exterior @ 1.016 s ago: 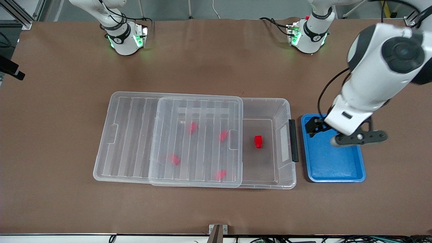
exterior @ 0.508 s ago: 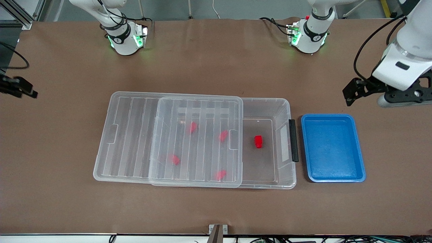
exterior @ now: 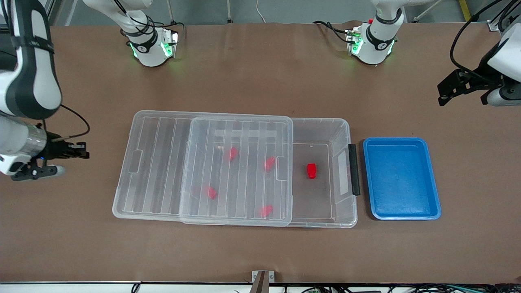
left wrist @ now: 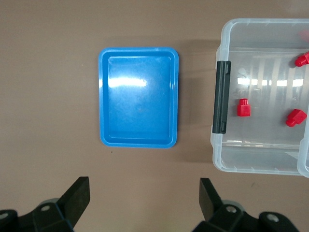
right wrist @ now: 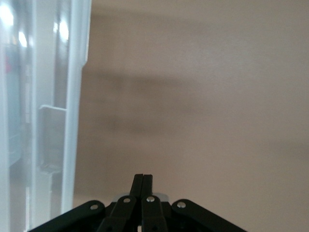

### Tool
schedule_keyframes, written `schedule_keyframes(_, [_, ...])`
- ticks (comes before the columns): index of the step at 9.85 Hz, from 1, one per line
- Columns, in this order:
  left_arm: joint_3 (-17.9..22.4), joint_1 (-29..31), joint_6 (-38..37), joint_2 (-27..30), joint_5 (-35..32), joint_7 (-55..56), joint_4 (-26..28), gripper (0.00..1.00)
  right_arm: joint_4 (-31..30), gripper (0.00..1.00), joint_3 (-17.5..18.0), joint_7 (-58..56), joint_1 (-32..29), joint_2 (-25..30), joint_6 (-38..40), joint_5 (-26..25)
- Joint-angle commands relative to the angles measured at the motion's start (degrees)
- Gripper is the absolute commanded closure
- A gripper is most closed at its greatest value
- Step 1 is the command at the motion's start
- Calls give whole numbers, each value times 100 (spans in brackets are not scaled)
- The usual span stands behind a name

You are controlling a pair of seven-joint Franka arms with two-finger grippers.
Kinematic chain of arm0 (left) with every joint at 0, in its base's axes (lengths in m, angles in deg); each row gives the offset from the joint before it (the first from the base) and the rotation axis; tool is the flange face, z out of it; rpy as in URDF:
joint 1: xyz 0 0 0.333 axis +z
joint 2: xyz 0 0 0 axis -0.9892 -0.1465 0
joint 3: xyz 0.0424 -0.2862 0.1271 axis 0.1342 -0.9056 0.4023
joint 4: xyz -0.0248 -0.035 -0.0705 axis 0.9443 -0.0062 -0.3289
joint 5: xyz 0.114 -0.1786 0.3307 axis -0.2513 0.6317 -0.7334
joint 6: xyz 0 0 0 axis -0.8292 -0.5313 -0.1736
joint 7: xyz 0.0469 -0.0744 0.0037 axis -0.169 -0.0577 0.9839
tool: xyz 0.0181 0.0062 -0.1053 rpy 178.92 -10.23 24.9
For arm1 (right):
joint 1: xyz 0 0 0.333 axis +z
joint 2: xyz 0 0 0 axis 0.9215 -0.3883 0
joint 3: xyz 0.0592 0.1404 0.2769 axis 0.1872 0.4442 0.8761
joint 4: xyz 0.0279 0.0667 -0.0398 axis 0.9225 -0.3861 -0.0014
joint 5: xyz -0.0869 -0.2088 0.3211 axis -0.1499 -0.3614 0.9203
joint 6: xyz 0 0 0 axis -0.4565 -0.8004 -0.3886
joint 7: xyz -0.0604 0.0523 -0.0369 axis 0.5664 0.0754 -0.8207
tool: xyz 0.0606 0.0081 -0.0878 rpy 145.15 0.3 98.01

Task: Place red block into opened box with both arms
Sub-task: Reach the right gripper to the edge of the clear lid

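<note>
On the brown surface (exterior: 260,252) the box (exterior: 344,134) lies with its ribbed lid (exterior: 240,134) slid toward the right arm's end, and the red block (exterior: 311,171) sits in the uncovered part near the black latch (exterior: 353,169), with four more red blocks under the lid. Just beside the latch end lies the blue tray (exterior: 401,209), holding nothing. The left tool (left wrist: 145,205) hangs with fingers wide over the surface near the tray, while the right tool (right wrist: 143,186) is pinched together on nothing over the surface beside the box's other end.
</note>
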Motion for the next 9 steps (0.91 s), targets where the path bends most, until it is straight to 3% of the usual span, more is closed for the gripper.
schedule_keyframes(1, [270,-112,-3,572,185,-81,938,0,-494,100,213,-152,21,102,-459,221])
schedule_keyframes(3, [243,-77,-46,671,150,-133,1134,0,-495,100,302,-144,56,-65,-461,536])
schedule_keyframes(9, [15,-68,-90,618,176,-107,1064,0,-468,100,829,-91,56,-302,-312,994])
